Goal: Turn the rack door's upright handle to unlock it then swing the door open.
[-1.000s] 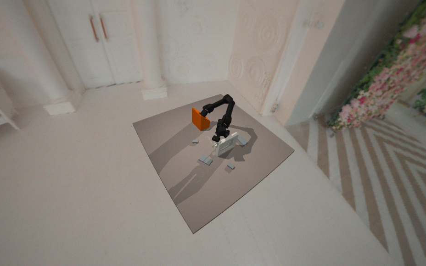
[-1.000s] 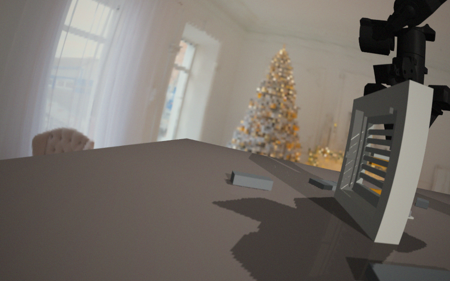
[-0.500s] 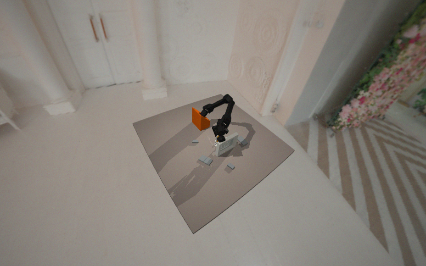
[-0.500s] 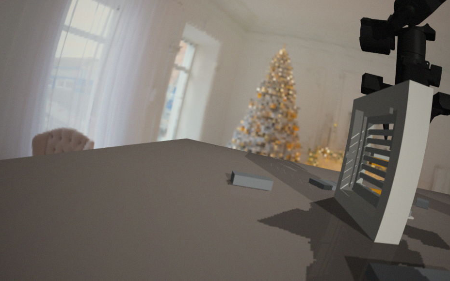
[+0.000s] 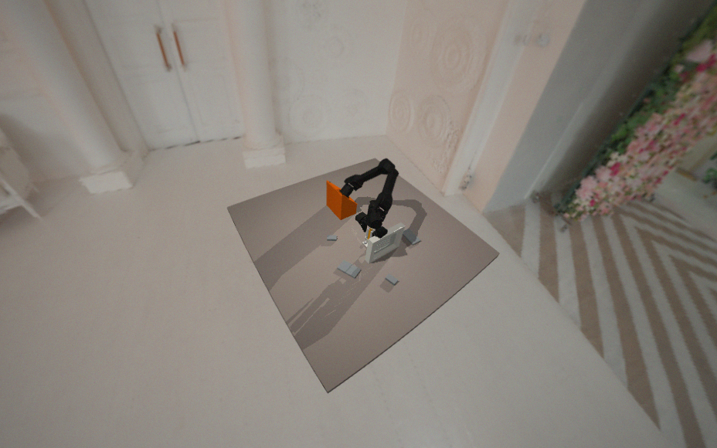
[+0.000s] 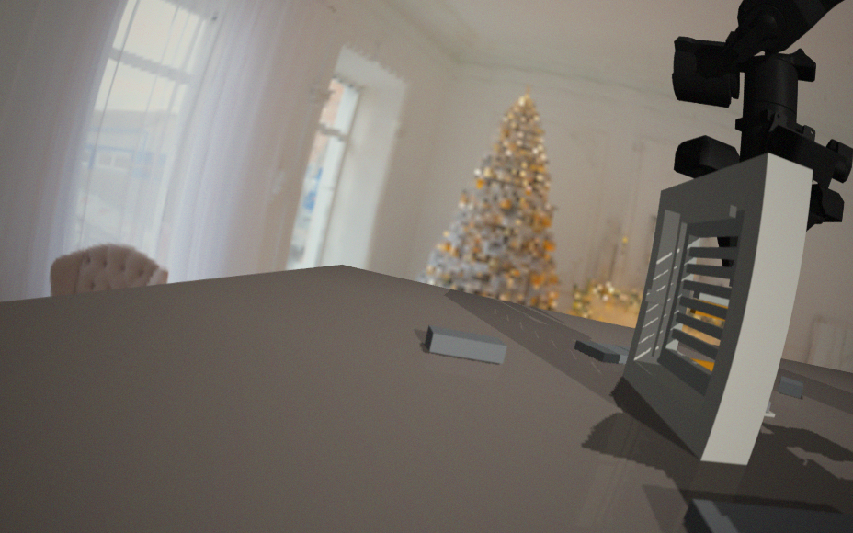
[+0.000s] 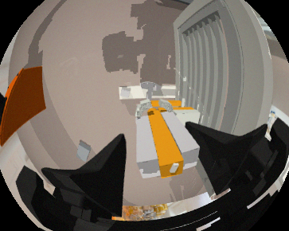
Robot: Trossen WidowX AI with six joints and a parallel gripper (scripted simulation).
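Observation:
The pale louvred rack door and frame (image 5: 388,248) (image 6: 778,298) (image 7: 251,68) stand upright on the table (image 5: 327,356) (image 6: 251,410). I cannot tell door from frame or read the door's angle. The upright handle (image 5: 369,232) (image 7: 165,139), orange between pale grey sides, is on the arm's side of the louvres; orange shows through the slats in the exterior view. My gripper (image 5: 370,226) (image 7: 154,131) is open above the handle. In the wrist view the handle lies between the two black fingers, nearer the right one, with a gap at the left. The exterior view mostly hides the fingers behind the panel.
An orange panel (image 5: 340,201) (image 7: 26,97) stands beside the far end of the arm. Several low grey blocks lie around the rack: one wide block (image 5: 348,269), one small block (image 5: 391,279) (image 6: 466,345), one on the handle side (image 5: 331,238), and one by the rack's far end (image 5: 411,237).

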